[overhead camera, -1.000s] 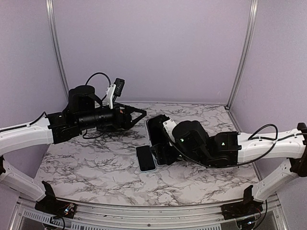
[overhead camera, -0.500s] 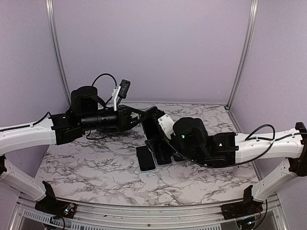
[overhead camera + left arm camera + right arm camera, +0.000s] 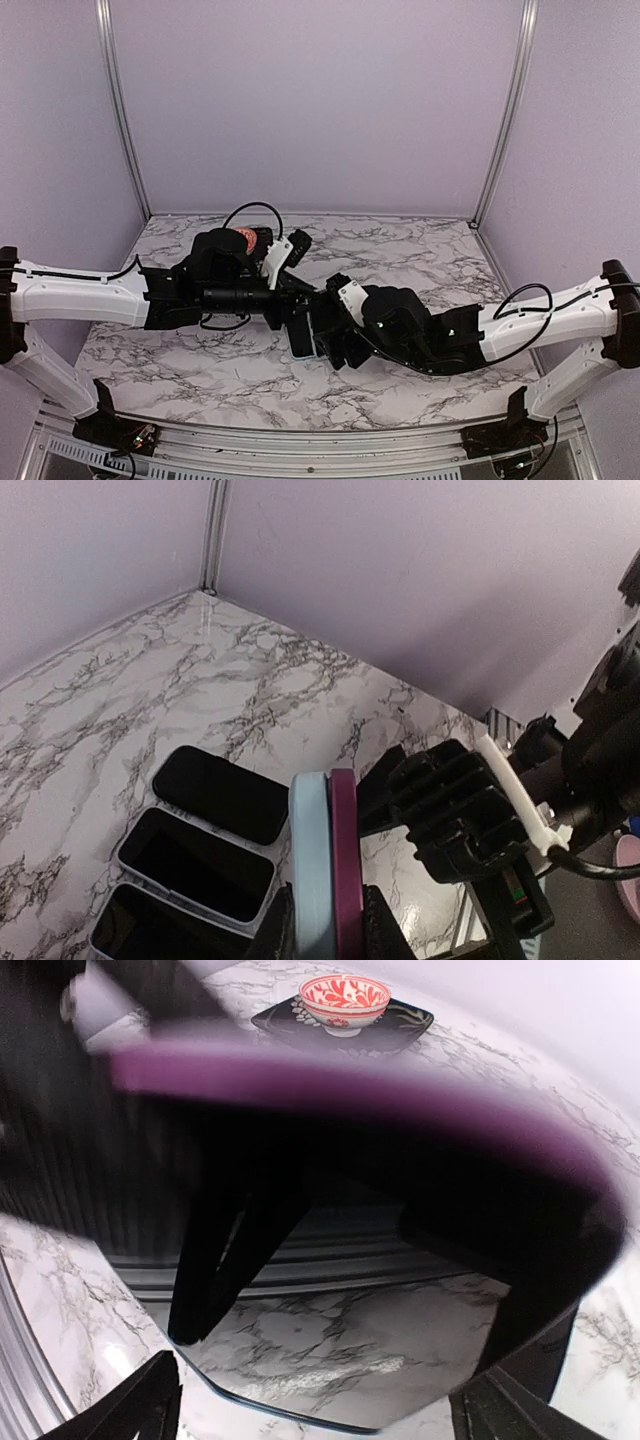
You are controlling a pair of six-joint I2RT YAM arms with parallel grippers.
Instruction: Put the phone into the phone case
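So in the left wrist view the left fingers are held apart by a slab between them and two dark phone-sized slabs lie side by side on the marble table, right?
Not two, three. The left wrist view shows the left fingers held apart by a slab between them and, side by side on the marble table, a black phone, a light-rimmed middle slab and a third slab cut off by the frame's edge.

A white marble-patterned counter (image 3: 400, 390) with grey veins fills the floor of the booth, and plain lilac walls (image 3: 320, 100) close it in on three sides. Slim aluminium posts stand in the two far corners, one on the left (image 3: 122, 110) and one on the right (image 3: 508, 110). A metal rail (image 3: 300, 440) runs along the counter's near edge. In the right wrist view, a small red-and-white patterned bowl (image 3: 345, 998) sits upright on a dark square plate (image 3: 410, 1018) resting on the marble.
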